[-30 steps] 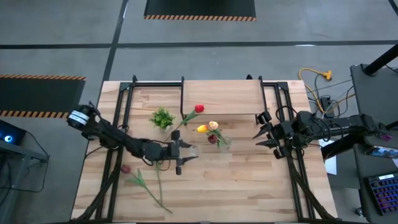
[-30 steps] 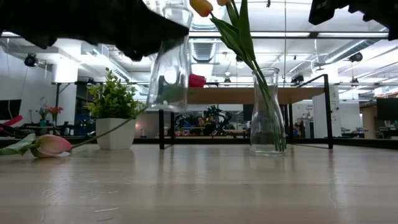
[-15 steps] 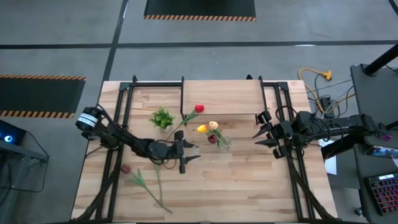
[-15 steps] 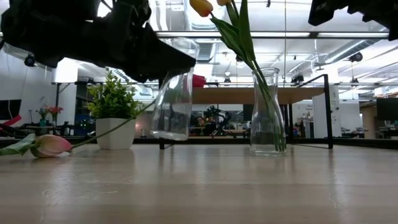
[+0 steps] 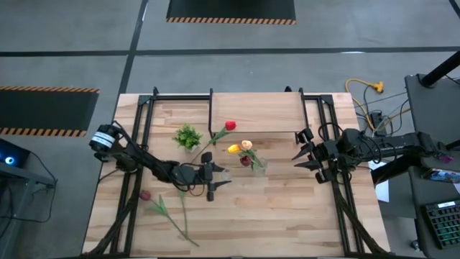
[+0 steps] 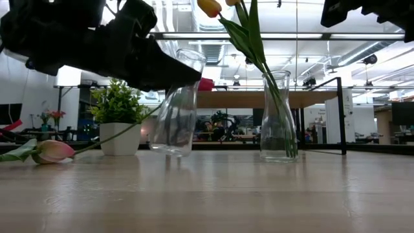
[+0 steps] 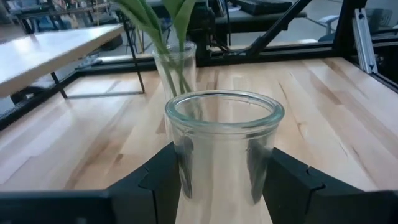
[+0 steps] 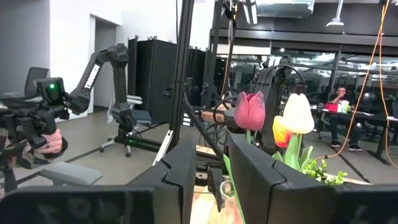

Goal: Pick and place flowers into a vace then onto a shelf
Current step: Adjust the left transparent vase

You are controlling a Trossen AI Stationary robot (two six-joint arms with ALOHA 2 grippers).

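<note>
Left tool (image 7: 217, 186): pinching the empty glass vase (image 6: 176, 103) at its neck, low over mid-bench.
Empty vase axis: tilted, mouth leaning toward the second vase (image 6: 278, 116); whether its base touches the bench (image 5: 287, 216) I cannot tell.
Flowers in second vase: yellow (image 5: 233, 149), peach (image 5: 246, 144) and maroon (image 5: 245, 160) heads, stems roughly upright, just beside the left tool.
Loose flowers: red tulip (image 5: 230, 125) lying by the shelf (image 5: 251, 111); pink tulip (image 6: 52, 151) flat near the bench's front left.
Nearby: potted plant (image 5: 187, 136).
Right tool (image 5: 297, 150): at the bench's right side, well apart; fingers narrowly parted, nothing between them.
</note>
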